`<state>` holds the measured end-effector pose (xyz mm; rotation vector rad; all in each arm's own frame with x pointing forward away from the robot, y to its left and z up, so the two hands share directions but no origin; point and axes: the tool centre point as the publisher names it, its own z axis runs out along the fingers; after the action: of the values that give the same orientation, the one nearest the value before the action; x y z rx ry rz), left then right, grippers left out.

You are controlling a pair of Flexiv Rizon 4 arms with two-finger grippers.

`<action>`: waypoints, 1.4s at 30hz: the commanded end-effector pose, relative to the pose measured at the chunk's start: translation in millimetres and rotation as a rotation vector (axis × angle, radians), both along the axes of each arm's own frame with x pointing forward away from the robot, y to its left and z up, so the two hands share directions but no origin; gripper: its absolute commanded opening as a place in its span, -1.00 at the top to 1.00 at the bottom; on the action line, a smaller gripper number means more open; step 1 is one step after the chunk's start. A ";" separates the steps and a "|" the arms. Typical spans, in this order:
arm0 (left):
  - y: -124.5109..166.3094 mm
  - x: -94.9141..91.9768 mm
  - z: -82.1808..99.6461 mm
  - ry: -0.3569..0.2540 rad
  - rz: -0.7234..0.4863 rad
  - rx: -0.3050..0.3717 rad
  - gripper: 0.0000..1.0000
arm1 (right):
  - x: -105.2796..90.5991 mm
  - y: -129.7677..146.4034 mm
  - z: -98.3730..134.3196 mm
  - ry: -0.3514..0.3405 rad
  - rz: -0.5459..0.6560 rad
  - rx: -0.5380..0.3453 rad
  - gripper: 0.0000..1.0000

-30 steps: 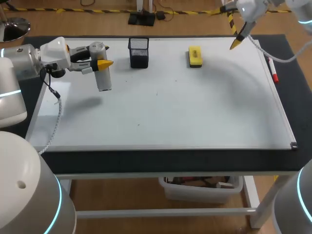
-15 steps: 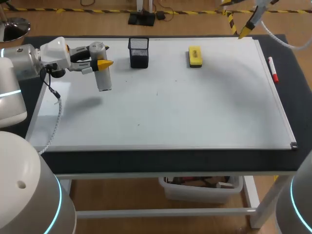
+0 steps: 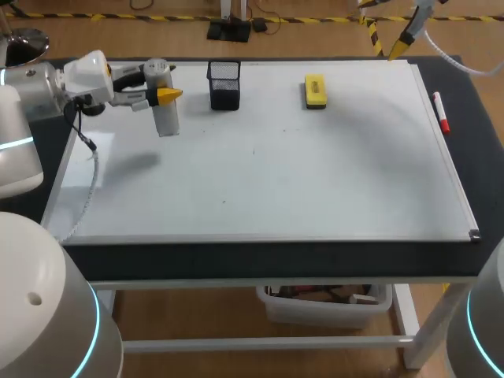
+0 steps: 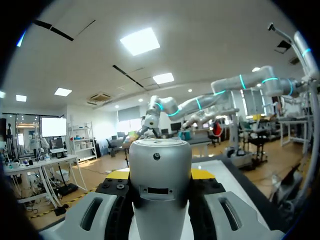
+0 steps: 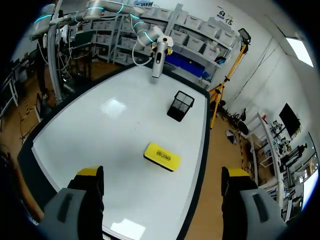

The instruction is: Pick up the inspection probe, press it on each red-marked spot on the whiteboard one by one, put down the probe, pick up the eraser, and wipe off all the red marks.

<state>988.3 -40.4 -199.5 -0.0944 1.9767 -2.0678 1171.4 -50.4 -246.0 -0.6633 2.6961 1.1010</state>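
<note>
Standing between probe (image 3: 167,120) and eraser (image 3: 315,91), mesh holder (image 3: 224,85)

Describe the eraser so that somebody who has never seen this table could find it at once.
A whiteboard covers most of the table. Near its far edge, right of the middle, lies the eraser. It is a flat yellow block, while the cup to its left is black mesh and the marker at the right edge is thin, white and red.
</note>
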 end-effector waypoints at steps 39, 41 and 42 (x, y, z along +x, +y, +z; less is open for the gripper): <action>-96.6 186.1 44.7 0.011 -0.381 -0.045 1.00 | 2.2 -1.3 1.4 0.005 0.007 -0.005 -1.00; -98.8 189.2 40.5 0.020 -0.387 -0.045 1.00 | 2.2 -1.3 1.4 0.005 0.007 -0.005 -1.00; -99.7 190.2 39.0 0.023 -0.391 -0.045 1.00 | 2.2 -1.3 1.4 0.005 0.007 -0.005 -1.00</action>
<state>1165.0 -136.7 -155.1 -0.0008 1.9965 -2.2381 1171.5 -50.5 -245.7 -0.6639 2.6971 1.1012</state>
